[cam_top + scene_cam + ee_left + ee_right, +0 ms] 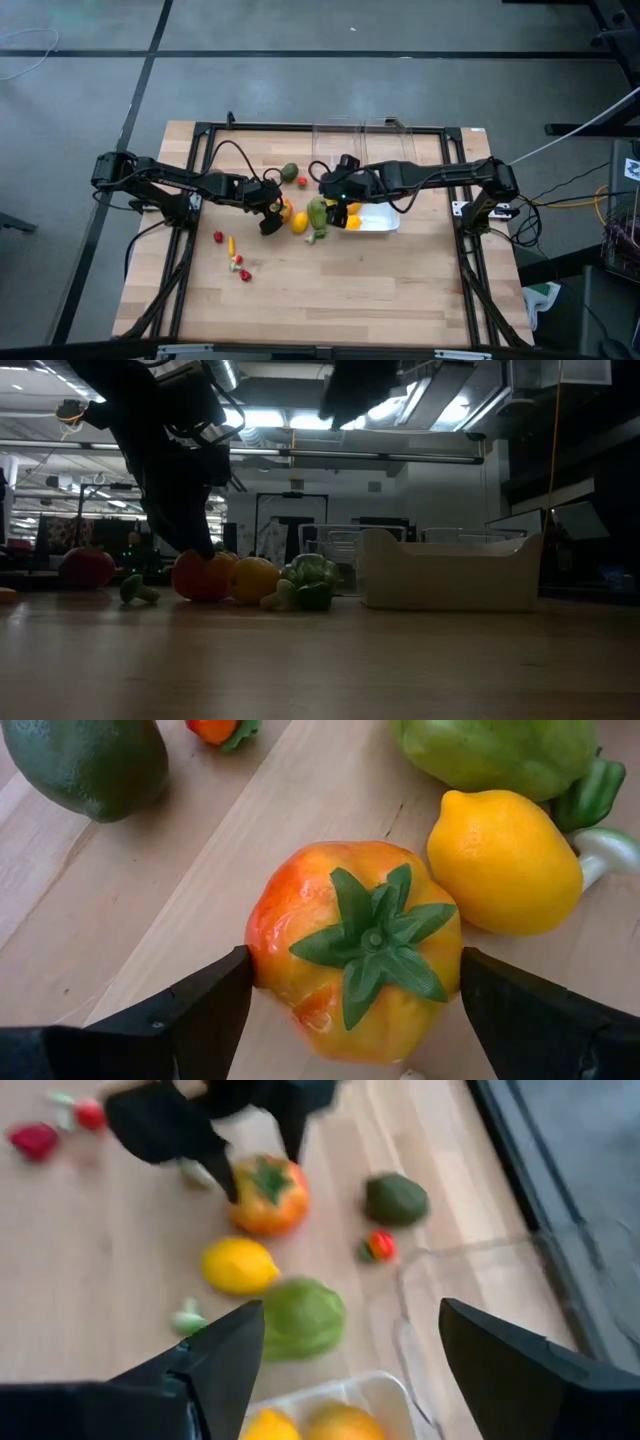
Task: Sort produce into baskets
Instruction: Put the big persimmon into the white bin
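— Where's the tomato (352, 948) just now?

— On the table (330, 290), near the middle, with a lemon (503, 860) just beside it on the right and a green pepper (497, 753) beyond that.

— And the left gripper (350, 1005)?

— Its fingers stand one at each side of the tomato, close against it (whether they press it I cannot tell); the tomato sits on the wood.

— The other arm?

— The right gripper (350, 1365) hangs with its fingers apart and empty, above the white tub (378, 221), which holds yellow and orange pieces. An avocado (396, 1199) lies farther back, and small red and yellow bits (237, 262) lie nearer, to the left.
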Available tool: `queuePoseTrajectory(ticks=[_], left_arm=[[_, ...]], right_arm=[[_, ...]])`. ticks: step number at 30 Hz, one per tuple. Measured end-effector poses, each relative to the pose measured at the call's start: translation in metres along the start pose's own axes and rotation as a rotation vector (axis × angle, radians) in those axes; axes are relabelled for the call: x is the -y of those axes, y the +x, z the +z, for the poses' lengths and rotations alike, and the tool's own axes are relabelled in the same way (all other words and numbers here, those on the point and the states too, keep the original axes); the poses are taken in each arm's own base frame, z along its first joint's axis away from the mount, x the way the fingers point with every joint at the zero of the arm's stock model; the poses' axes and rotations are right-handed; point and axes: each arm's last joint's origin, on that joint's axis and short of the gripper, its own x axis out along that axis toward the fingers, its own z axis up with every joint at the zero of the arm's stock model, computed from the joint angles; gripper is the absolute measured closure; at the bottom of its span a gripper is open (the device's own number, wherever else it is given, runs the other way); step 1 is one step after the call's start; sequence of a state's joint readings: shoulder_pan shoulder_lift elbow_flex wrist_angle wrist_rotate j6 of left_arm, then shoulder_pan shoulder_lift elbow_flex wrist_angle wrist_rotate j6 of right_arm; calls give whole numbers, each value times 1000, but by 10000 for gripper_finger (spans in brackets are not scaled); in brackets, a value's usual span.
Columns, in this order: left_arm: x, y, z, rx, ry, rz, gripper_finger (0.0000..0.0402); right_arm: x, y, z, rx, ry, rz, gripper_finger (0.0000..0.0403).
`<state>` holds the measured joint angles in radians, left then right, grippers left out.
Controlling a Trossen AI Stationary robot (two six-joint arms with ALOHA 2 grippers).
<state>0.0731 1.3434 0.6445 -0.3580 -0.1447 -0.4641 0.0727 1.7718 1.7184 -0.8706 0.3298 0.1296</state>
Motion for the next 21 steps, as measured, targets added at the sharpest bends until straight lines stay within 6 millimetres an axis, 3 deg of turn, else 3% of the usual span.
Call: queuePoseTrajectory(ticks=[21], left_arm=[[0, -1, 1, 4, -1, -4, 71]], right_arm=[[11, -8, -36, -338, -9, -195, 105]])
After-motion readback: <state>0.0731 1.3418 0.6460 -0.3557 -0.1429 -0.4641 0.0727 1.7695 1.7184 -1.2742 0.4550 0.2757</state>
